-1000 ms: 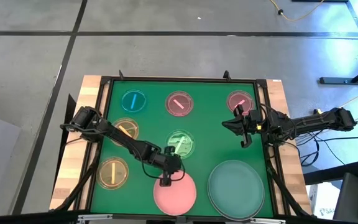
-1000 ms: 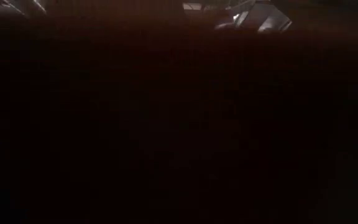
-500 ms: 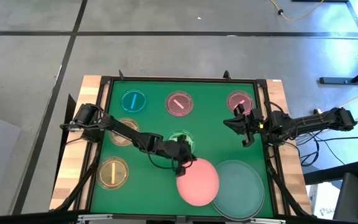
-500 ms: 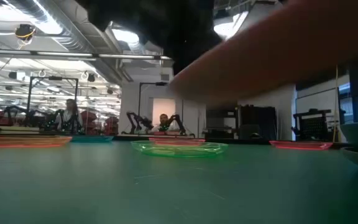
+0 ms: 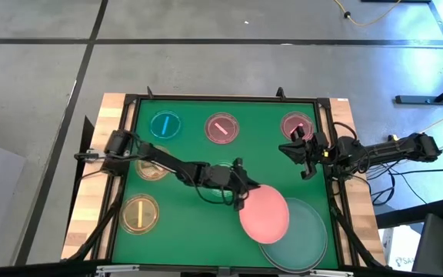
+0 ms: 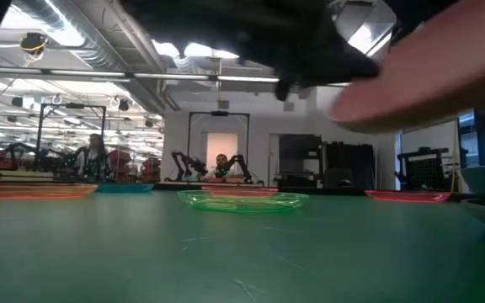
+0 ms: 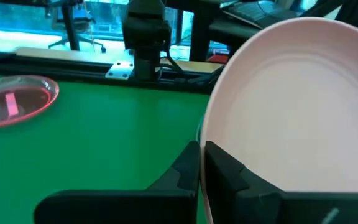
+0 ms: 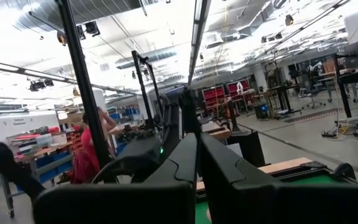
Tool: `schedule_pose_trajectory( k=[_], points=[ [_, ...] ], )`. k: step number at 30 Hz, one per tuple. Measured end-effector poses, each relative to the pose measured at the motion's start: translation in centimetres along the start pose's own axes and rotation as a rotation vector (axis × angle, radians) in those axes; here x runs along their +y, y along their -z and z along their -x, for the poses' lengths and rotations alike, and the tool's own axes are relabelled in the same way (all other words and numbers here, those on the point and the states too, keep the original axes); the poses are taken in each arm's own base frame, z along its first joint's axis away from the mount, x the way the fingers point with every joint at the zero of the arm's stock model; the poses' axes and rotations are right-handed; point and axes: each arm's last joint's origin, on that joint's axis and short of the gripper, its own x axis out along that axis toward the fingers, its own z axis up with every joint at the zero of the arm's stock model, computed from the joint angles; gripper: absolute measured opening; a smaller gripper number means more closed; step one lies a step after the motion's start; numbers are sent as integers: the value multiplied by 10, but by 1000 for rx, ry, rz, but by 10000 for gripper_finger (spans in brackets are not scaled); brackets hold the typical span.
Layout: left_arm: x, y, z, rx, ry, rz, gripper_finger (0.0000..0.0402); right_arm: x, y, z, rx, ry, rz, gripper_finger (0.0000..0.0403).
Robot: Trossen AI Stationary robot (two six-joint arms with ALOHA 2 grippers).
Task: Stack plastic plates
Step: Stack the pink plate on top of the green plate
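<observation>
The green plate (image 5: 223,178) is mostly hidden under the left arm (image 5: 177,168) in the high view; only slivers of its rim show. The amber plate (image 5: 149,166) on the left side is partly covered by the same arm. The pink plate (image 5: 264,213) hides the left part of the grey plate (image 5: 302,231), whose near rim sits close to the picture's edge. In the low view the pink plate is a blur cut off at the right edge, and the arm above it is a dark, unreadable shape. In the left wrist view the pink plate runs off the right and bottom edges. The right wrist view shows almost none of the table.
</observation>
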Motion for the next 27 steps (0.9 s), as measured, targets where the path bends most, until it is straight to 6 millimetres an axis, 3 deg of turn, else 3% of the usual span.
schedule_pose_trajectory(
  k=[9, 14, 27],
  points=[
    [-17, -4, -63, -3, 124, -44, 9, 0, 0, 0, -3, -2, -4, 17],
    [-22, 3, -90, -3, 169, -44, 9, 0, 0, 0, -2, -3, -5, 17],
    [-24, 17, -108, -28, 161, -43, 24, 0, 1, 0, 14, 1, -4, 17]
  ],
)
